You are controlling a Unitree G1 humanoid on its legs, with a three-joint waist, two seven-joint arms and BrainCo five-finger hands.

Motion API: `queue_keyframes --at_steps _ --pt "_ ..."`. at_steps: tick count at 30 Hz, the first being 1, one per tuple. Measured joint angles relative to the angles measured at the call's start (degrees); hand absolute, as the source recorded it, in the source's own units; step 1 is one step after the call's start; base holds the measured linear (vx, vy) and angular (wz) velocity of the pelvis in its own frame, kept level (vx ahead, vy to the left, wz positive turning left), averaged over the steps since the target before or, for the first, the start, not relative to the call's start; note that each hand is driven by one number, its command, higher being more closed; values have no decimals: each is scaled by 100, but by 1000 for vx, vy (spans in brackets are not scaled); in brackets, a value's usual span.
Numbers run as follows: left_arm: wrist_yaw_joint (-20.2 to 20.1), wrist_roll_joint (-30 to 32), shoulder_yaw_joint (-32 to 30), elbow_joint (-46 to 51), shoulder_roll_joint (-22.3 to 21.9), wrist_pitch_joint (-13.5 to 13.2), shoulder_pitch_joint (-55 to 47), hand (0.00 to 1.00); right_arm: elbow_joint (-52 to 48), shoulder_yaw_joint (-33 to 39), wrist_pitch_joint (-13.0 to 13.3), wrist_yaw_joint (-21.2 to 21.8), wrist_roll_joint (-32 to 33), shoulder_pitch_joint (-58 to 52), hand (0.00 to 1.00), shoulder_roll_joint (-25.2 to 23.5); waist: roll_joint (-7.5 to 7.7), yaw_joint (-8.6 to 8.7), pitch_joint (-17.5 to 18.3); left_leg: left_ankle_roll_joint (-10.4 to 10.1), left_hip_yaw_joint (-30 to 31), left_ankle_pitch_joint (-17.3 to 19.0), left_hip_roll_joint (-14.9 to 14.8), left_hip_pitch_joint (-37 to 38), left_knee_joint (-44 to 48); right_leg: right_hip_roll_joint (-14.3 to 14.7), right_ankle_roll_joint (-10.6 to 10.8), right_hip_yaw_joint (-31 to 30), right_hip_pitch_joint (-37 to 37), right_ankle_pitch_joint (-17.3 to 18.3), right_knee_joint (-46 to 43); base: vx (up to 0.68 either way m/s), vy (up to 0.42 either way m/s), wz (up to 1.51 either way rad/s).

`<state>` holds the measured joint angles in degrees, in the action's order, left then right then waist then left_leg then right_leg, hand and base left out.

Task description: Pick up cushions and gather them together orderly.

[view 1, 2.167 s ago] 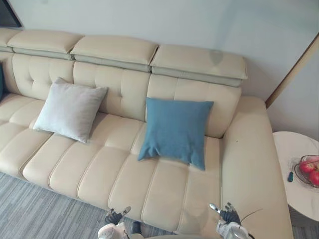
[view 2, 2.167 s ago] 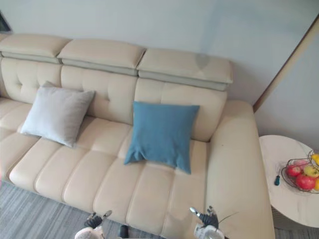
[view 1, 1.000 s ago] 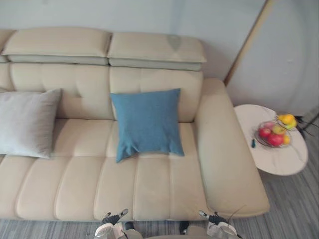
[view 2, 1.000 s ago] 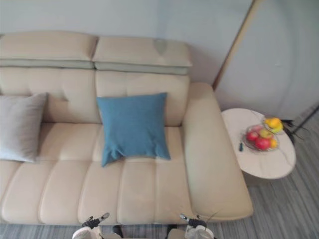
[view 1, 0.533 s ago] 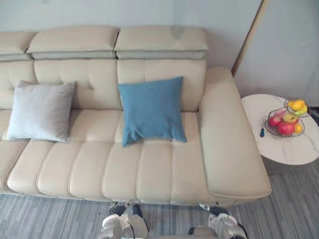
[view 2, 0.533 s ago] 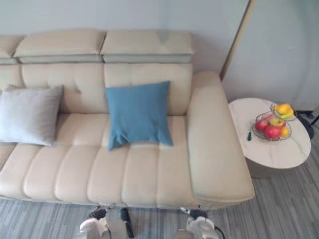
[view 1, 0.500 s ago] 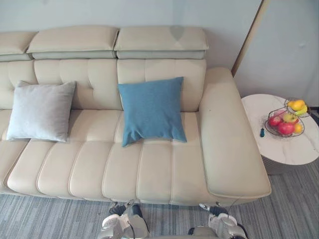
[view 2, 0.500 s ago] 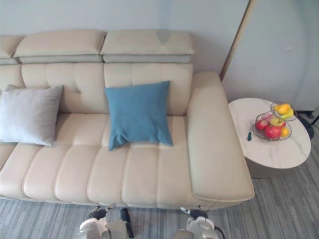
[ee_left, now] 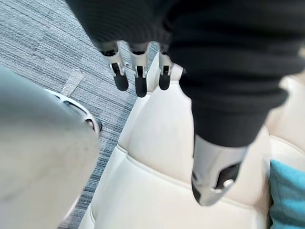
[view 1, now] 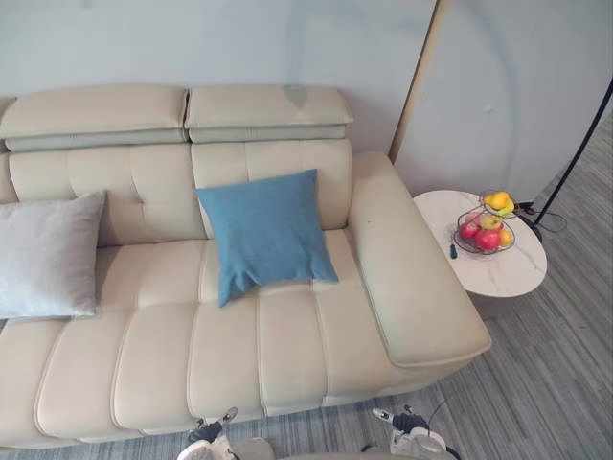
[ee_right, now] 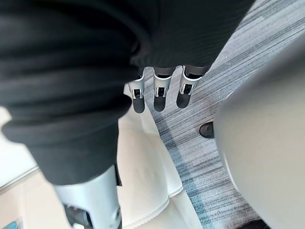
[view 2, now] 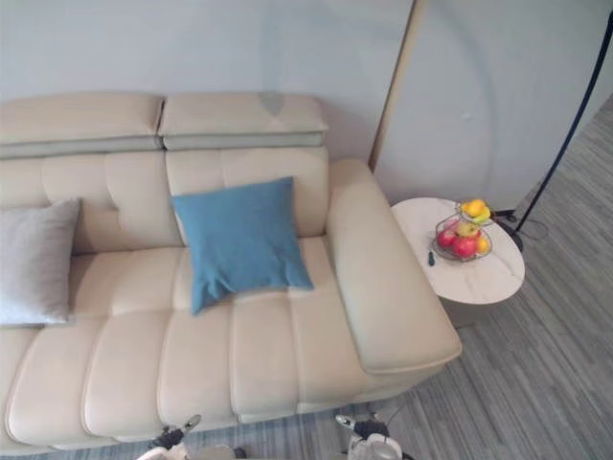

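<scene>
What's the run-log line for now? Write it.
left hand: open, empty | right hand: open, empty | blue cushion: on sofa, against backrest | grey cushion: apart to its left | gathered: no

Notes a camera shift, not a move of things. Now takes in more on the right: the whole side table (view 1: 498,273) with its fruit basket (view 1: 484,230), a black lamp pole (view 1: 575,150) and more grey carpet (view 1: 546,383). Cuts the grey cushion (view 1: 48,254) at the left edge. Shows less of the left hand (view 1: 213,433) and right hand (view 1: 407,423) than half a second ago.
</scene>
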<state>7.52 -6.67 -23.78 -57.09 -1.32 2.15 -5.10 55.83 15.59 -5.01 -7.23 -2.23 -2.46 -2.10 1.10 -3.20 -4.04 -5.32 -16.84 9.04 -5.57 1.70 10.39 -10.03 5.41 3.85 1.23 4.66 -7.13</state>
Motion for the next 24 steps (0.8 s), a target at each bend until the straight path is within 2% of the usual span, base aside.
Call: queue_keyframes --at_steps 2,4,6,8,9,10,11,12,13,14,15,16,18,19,20,21,22,23,24 --pt "-16 104 3 -108 -16 10 70 0 11 2 0 6 9 20 0 7 -62 -5 37 4 -170 -14 -89 112 -61 126 -10 -217 -5 -7 77 182 -60 -55" --pt "-18 182 1 -124 -14 28 119 0 13 1 2 14 9 30 0 6 -59 -7 23 4 -308 -13 -137 207 -88 196 -36 -369 -23 -23 90 116 -41 -57" --pt "-27 270 1 -210 2 60 192 0 20 0 -1 23 10 42 0 6 -60 -23 16 6 -658 -11 -269 439 -127 383 -234 -674 -138 -156 88 74 -31 -95" --pt "-34 270 -4 -211 2 76 212 0 4 0 15 40 15 74 0 -9 -69 -24 19 40 -1000 9 -398 454 -57 546 -357 -653 -437 -350 2 40 -31 -155" --pt "-38 268 -2 -203 -4 73 222 0 12 -1 14 44 15 147 0 -45 -94 -61 5 71 -1402 27 -509 461 -16 687 -447 -397 -691 -617 -34 36 -37 -185" --pt "-39 268 -1 -205 -3 75 230 0 9 3 9 43 15 162 0 -56 -101 -58 -1 72 -1537 27 -546 468 -9 729 -505 -245 -769 -715 -8 29 -67 -195" --pt "-37 268 1 -190 8 77 217 0 -24 76 9 46 12 260 0 -73 -182 -26 -56 76 -1916 32 -670 511 9 699 -865 648 -911 -652 8 8 -121 -172" --pt "-32 256 61 -186 30 75 215 0 -28 237 12 41 20 254 0 -54 -136 -17 -91 61 -2226 47 -614 684 -17 427 -959 2097 -964 -134 -430 -7 -148 -168" --pt "-34 255 110 -183 46 69 206 0 -18 252 10 37 17 241 0 -32 -123 -24 -89 28 -2329 69 -584 754 -17 322 -973 2531 -910 15 -553 -10 -177 -145" --pt "-39 248 147 -199 14 75 215 0 -28 431 16 36 13 228 0 30 -215 8 -149 -29 -2604 105 -585 987 -32 196 -942 3099 -780 187 -680 1 -149 -112" --pt "-40 231 303 -196 6 64 220 0 -28 518 34 21 7 233 0 99 -226 37 -155 -28 -2641 102 -554 1087 -8 321 -892 2926 -720 187 -653 26 -143 -117" --pt "-59 225 395 -196 22 64 220 0 14 530 26 22 8 196 0 161 -275 55 -186 -37 -2627 98 -638 1129 142 433 -860 2694 -729 223 -622 44 -147 -100" --pt "-80 212 506 -198 22 73 207 0 76 533 23 29 8 194 0 217 -269 39 -202 -38 -2503 99 -939 927 1037 560 -931 2421 -771 305 -627 59 -173 -102" --pt "-90 205 444 -192 49 70 201 0 121 528 29 19 18 223 0 219 -291 41 -260 79 -2131 39 -1368 509 2273 738 -960 2096 -748 318 -616 52 -161 -90" --pt "-94 210 427 -185 50 70 209 0 124 525 27 9 19 242 0 239 -307 33 -292 197 -1934 46 -1496 346 2629 797 -1000 1998 -703 336 -609 77 -169 -116" --pt "-105 210 322 -153 25 50 214 0 121 528 27 -17 23 255 0 271 -369 8 -349 375 -1331 273 -1596 11 3411 958 -1127 1704 -655 407 -661 105 -135 -109" --pt "-115 210 293 -115 12 54 223 0 109 520 40 -40 49 260 0 272 -369 34 -387 255 -823 534 -1421 -165 3627 1053 -1206 1479 -591 429 -668 125 -111 -115" --pt "-118 213 315 -64 6 57 227 0 115 521 40 -51 60 263 0 267 -333 41 -404 83 -456 690 -1156 -236 3577 1097 -1182 1318 -589 399 -667 114 -76 -75" --pt "-116 213 333 -16 -9 56 226 0 134 527 35 -54 62 267 0 265 -300 35 -416 24 -270 746 -973 -256 3517 1119 -1168 1208 -608 376 -670 86 -42 -93"
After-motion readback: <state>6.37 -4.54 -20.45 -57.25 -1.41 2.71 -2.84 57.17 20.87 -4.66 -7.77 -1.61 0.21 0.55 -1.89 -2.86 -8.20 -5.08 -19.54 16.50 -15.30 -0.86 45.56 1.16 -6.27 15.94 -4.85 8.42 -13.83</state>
